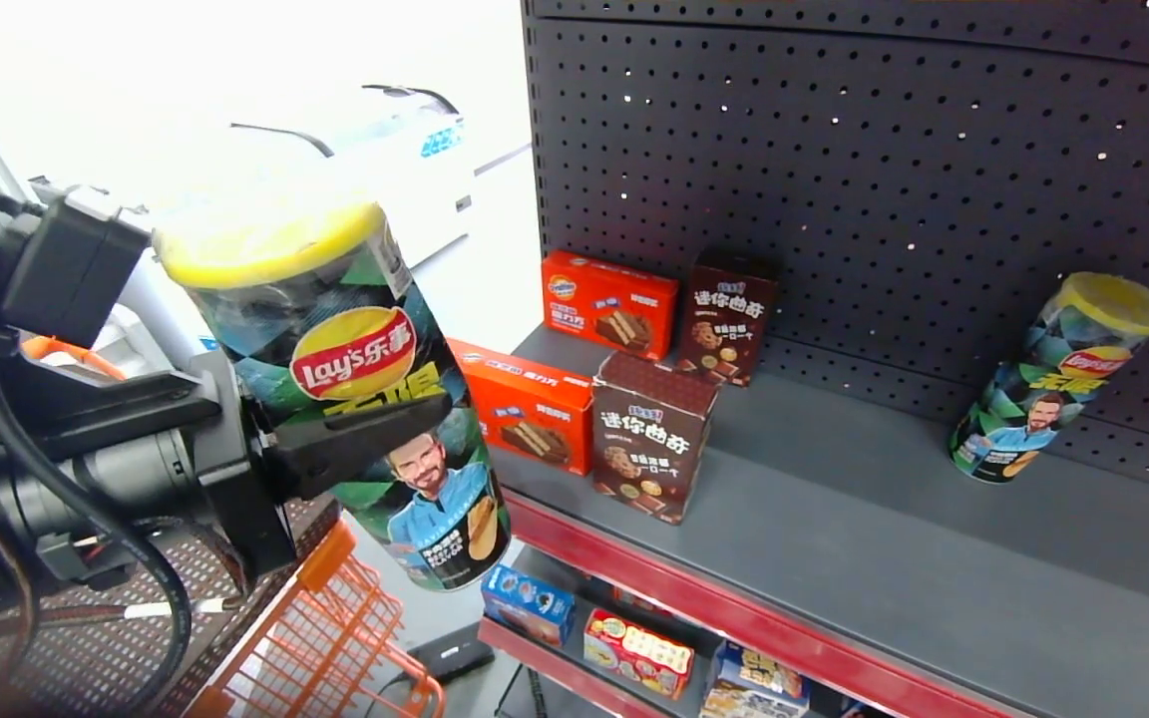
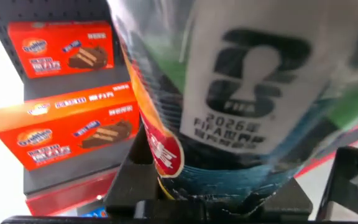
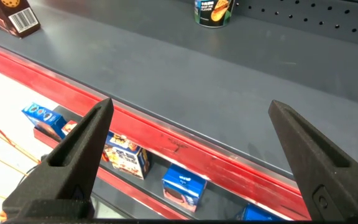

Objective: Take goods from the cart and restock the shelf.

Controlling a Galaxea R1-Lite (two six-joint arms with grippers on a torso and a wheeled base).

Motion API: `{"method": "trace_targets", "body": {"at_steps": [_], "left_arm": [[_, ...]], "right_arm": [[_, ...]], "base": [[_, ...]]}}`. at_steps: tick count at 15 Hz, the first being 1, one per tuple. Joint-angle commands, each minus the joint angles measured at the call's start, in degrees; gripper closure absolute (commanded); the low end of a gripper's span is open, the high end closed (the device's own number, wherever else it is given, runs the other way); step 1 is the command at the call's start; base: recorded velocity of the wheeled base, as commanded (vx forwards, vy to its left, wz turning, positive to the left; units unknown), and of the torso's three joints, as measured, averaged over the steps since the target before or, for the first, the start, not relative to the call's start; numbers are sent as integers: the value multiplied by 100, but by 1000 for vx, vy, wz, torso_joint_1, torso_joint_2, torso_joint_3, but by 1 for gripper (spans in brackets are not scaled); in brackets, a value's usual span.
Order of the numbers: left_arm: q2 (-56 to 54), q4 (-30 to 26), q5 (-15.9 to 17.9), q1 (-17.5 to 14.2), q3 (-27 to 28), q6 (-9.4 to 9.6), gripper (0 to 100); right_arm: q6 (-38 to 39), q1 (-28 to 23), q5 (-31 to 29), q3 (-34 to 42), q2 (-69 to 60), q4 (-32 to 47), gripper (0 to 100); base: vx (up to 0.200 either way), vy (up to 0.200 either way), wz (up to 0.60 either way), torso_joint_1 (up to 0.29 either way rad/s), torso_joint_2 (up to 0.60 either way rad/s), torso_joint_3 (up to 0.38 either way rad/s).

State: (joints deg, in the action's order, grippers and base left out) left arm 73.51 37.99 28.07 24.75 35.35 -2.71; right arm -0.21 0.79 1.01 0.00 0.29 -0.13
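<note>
Over the cart at the left, the left claw clamps a chips can, not yet on the shelf. A second can already stands far right. The right claw hangs wide and empty over the shelf's near edge.

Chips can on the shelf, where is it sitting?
In the head view, the chips can stands on the right side of the grey shelf, close to the pegboard back wall, well apart from the brown cookie boxes to its left.
</note>
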Motion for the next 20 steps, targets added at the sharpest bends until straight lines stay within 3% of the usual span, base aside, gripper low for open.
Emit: {"method": "trace_targets", "body": {"at_steps": [1, 4, 15, 20], "left_arm": [[-3, -2, 23, 39, -99, -2, 100], [-3, 7, 383, 57, -99, 86, 100], [102, 16, 383, 206, -11, 121, 100], [129, 16, 374, 206, 7, 121, 100]], "right_arm": [[-14, 0, 4, 0, 6, -4, 0], [-14, 0, 13, 0, 6, -4, 0], [3, 0, 4, 0, -3, -4, 0], [3, 0, 4, 0, -3, -4, 0]], "base": [[0, 0, 0, 0, 0, 0], [0, 0, 0, 0, 0, 0], [0, 0, 0, 0, 0, 0], [0, 0, -600, 2, 2, 4]]}}
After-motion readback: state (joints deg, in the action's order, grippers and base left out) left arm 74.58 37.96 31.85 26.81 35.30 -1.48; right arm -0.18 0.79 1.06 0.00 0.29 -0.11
